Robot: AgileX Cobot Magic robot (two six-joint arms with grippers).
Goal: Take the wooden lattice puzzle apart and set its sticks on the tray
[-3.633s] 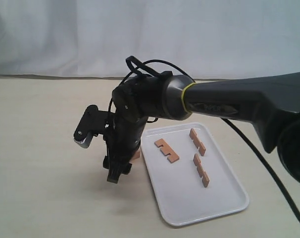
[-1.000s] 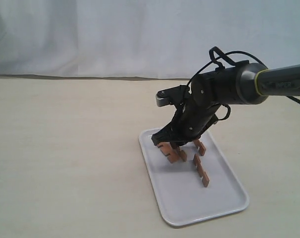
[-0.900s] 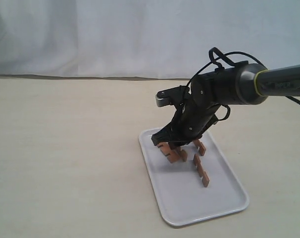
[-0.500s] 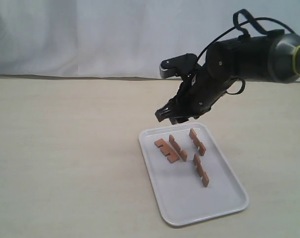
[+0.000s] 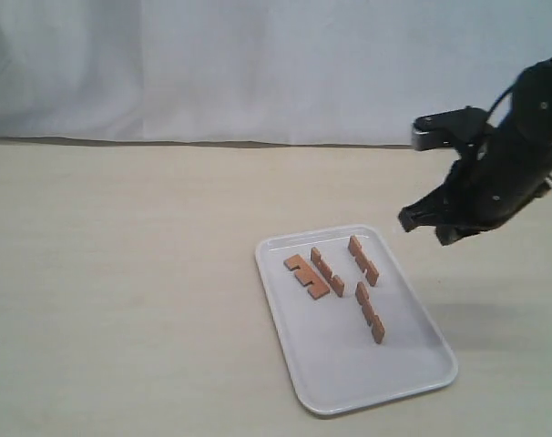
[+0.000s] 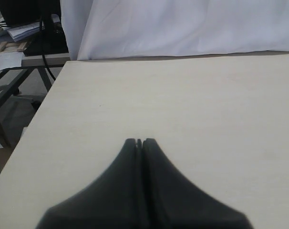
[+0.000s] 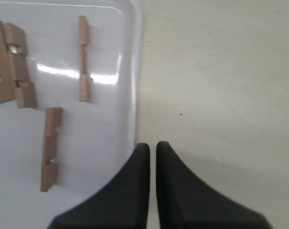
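The white tray (image 5: pixel 349 369) lies on the table with four reddish-brown notched sticks on it, all apart from one another as a lattice. One stick (image 5: pixel 306 276) lies flat beside a second (image 5: pixel 327 271), and two more (image 5: pixel 362 259) (image 5: pixel 370 311) lie further right. No interlocked puzzle shows. My right gripper (image 5: pixel 424 229) hangs in the air right of the tray, shut and holding nothing. In the right wrist view the gripper (image 7: pixel 152 144) is over the tray's rim (image 7: pixel 135 95), with sticks (image 7: pixel 83 58) (image 7: pixel 50 148) beyond it. My left gripper (image 6: pixel 139 140) is shut and empty over bare table.
A white cloth backdrop (image 5: pixel 258 64) hangs behind the pale wooden table (image 5: pixel 121 273). The left wrist view shows the table's edge (image 6: pixel 44 100), with a desk and clutter (image 6: pixel 20 33) beyond it.
My right gripper carried the last stick from left of the tray onto it, let go next to the flat stick, then rose and swung away to the right.
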